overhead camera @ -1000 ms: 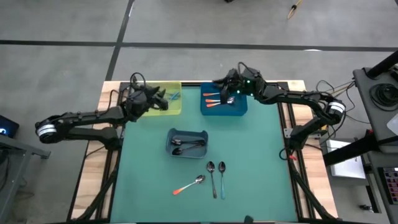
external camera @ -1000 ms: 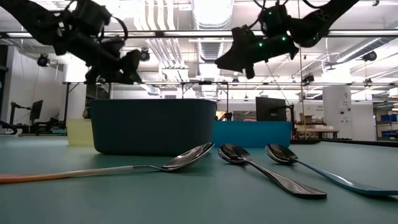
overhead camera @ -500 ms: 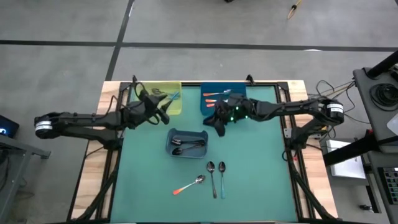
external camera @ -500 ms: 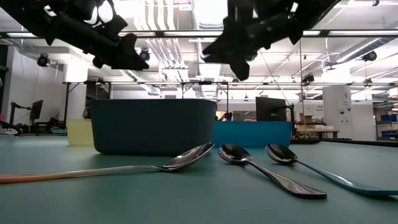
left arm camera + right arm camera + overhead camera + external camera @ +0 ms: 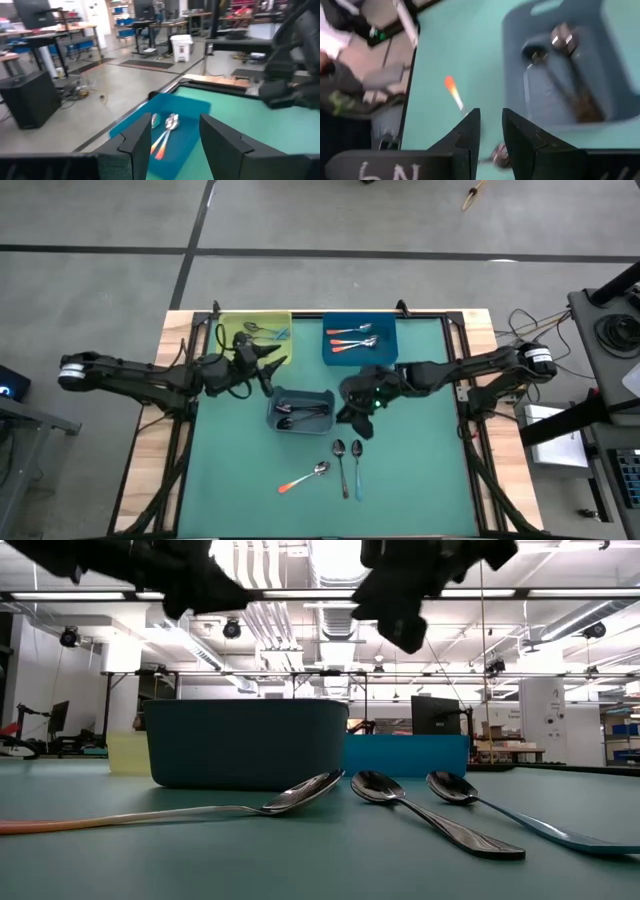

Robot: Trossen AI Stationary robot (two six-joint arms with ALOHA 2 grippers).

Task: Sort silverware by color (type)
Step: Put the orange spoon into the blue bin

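Three loose spoons lie flat on the green mat near its near edge: an orange-handled one [image 5: 305, 476] [image 5: 300, 794], an all-dark one [image 5: 341, 463] [image 5: 400, 796] and a light-blue-handled one [image 5: 357, 466] [image 5: 470, 795]. My right gripper [image 5: 355, 418] [image 5: 491, 131] hovers above the mat just beyond them, beside the grey-blue bin, open by a narrow gap and empty. Its wrist view shows the orange handle [image 5: 452, 92]. My left gripper [image 5: 264, 366] [image 5: 175, 134] hangs open and empty between the yellow bin and the grey-blue bin.
The grey-blue bin [image 5: 300, 396] [image 5: 615, 60] at the mat's middle holds dark spoons [image 5: 303, 414]. At the far edge, a yellow bin [image 5: 232, 330] holds blue-handled spoons and a blue bin [image 5: 385, 355] [image 5: 200, 107] holds orange-handled spoons [image 5: 350, 338]. Open mat lies left and right of the loose spoons.
My right gripper has swung from over the blue bin at the far edge toward the near edge, to the grey-blue bin's right end, just beyond the loose spoons. My left gripper has moved from the yellow bin toward the near edge and right. No spoon has moved.
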